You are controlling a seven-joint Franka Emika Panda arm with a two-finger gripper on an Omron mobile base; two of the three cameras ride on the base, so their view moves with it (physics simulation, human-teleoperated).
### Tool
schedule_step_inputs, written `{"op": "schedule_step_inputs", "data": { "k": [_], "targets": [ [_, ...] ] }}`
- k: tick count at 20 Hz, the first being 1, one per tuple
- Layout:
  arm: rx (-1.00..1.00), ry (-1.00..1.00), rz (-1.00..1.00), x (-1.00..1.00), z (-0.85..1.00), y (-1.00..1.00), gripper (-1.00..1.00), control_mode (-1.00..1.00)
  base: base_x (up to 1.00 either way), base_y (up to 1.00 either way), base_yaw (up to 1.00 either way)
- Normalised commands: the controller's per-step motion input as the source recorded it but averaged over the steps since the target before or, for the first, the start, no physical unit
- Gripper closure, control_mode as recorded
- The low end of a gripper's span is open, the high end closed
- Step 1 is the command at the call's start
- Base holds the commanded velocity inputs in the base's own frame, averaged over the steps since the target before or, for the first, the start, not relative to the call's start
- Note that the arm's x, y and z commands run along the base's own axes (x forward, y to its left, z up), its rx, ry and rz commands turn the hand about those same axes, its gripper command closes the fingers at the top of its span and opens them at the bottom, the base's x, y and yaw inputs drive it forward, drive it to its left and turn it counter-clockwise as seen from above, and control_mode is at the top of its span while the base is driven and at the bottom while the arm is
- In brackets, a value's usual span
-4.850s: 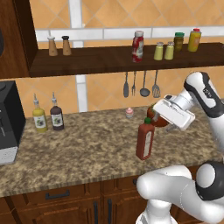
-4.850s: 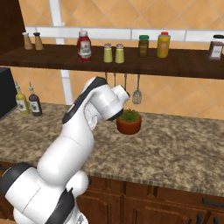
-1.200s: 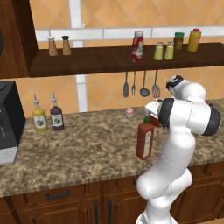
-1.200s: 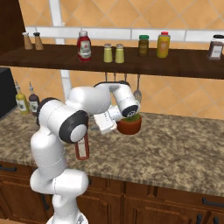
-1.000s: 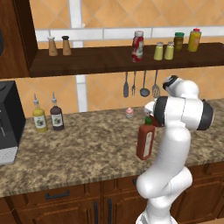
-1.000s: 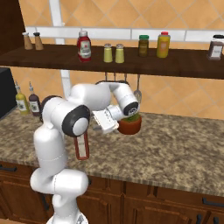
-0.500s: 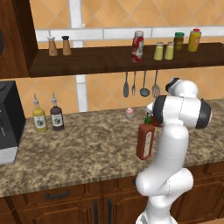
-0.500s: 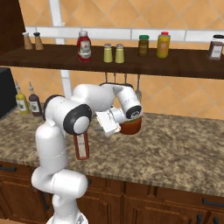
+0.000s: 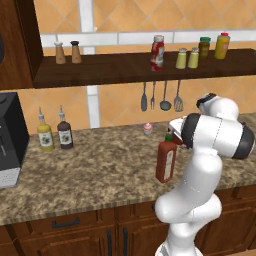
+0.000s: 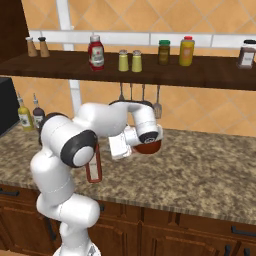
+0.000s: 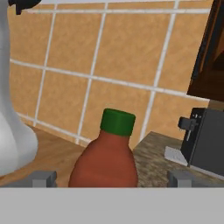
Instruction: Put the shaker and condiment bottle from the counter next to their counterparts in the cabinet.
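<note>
Left base view: arm (image 9: 210, 150) folded over the counter (image 9: 90, 175), wrist turned away, so jaw spread can't be read here. Red bottle (image 9: 166, 159) w/ green cap stands upright on counter just in front of the hand, touching or nearly so. Pale shaker (image 9: 148, 129) sits further back by the wall, apart from the hand. On the shelf (image 9: 125, 67) well above: white-capped red bottle (image 9: 157, 52), two yellow-green shakers (image 9: 187, 58) side by side just right of it, a dark jar (image 9: 204, 47) and a yellow jar (image 9: 222, 45) beyond; two brown shakers (image 9: 67, 52) far left. Yellow and dark spouted bottles (image 9: 52, 135) at counter's left, next to black machine (image 9: 10, 140).

Right base view: hand (image 10: 122, 145) hangs low over counter, fingers hidden behind forearm. Red bottle mostly behind the arm, lower body showing beside the elbow (image 10: 94, 169). Red-brown pot (image 10: 148, 146) right behind the wrist. Shelf overhead carries the same row of jars.

Hand view: gripper (image 11: 111, 178) wide open, one grey tip (image 11: 43, 178) at each side, nothing clamped. Red bottle's shoulder and green cap (image 11: 117, 121) rise dead centre between the tips, w/ gaps both sides, no contact seen. Beyond the jaws: tiled wall, the black machine off to the right, dark cabinet panel (image 11: 210, 52) above it.
</note>
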Motion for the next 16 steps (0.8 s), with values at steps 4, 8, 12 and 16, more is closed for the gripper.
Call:
{"op": "schedule_step_inputs", "data": {
  "k": [4,8,12,16],
  "targets": [
    [-0.02,0.0,0.0,0.0,0.0,0.27,-1.0,-1.0,0.0,0.0,0.0],
    [0.0,0.0,0.0,0.0,0.0,0.27,-1.0,-1.0,0.0,0.0,0.0],
    [0.0,0.0,0.0,-0.11,0.0,0.23,-1.0,-1.0,0.0,0.0,0.0],
    [0.0,0.0,0.0,-0.22,0.0,0.16,-1.0,-1.0,0.0,0.0,0.0]
  ]
}}
